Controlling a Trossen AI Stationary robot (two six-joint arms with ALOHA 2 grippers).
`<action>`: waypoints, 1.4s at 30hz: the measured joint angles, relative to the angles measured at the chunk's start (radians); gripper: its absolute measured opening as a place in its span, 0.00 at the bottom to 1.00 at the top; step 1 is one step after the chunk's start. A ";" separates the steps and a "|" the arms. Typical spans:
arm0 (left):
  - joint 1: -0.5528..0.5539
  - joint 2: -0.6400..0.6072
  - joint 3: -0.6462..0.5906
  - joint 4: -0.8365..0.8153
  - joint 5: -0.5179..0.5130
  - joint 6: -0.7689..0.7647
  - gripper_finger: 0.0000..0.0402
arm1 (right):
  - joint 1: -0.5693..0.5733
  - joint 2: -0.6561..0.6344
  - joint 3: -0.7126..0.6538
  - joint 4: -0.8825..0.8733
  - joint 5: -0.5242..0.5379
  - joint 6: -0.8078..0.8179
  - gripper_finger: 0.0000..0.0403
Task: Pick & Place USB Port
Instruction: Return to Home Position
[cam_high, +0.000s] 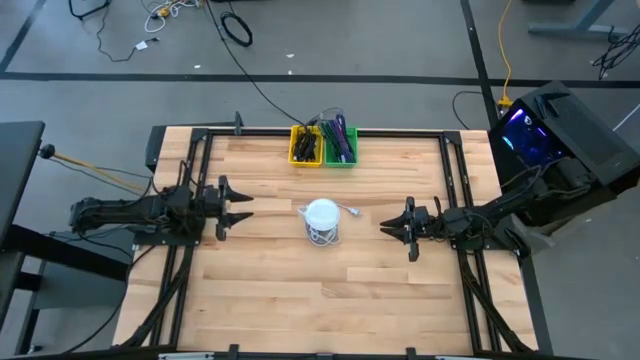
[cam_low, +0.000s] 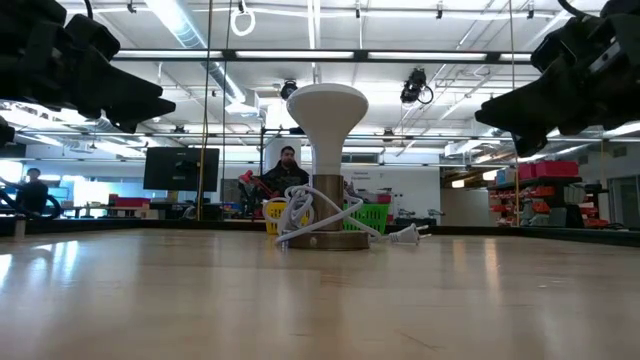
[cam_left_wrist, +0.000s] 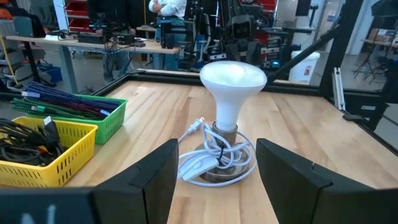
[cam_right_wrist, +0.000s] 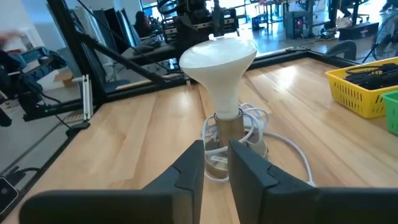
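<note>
A lamp with a white bulb (cam_high: 322, 215) stands upright on its round base (cam_left_wrist: 227, 171) at the table's middle, its white cord coiled around the base and the plug (cam_low: 405, 235) lying on the wood. My left gripper (cam_high: 245, 208) hovers level to the lamp's left, half open, pointing at it (cam_left_wrist: 214, 155). My right gripper (cam_high: 384, 226) hovers level to the lamp's right, pointing at it, with only a narrow gap between its fingers (cam_right_wrist: 216, 152) and nothing in it. I cannot make out a USB port; the bins at the far edge hold dark cables.
A yellow bin (cam_high: 305, 147) and a green bin (cam_high: 341, 145) of cables stand side by side at the table's far edge. A black frame rail (cam_high: 330, 131) runs around the table. Bare wood lies in front of the lamp (cam_high: 320, 300). A person shows in the room behind (cam_low: 288, 165).
</note>
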 joint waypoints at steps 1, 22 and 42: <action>0.000 0.000 0.000 0.000 0.000 0.000 0.55 | 0.000 0.000 0.000 -0.001 0.000 0.000 0.19; 0.000 -0.072 -0.024 0.092 0.007 0.001 0.55 | -0.086 -0.591 0.001 -0.100 -0.027 0.000 0.19; 0.000 -0.072 -0.024 0.099 0.008 0.001 0.55 | -0.176 -0.995 0.001 -0.003 -0.024 -0.001 0.19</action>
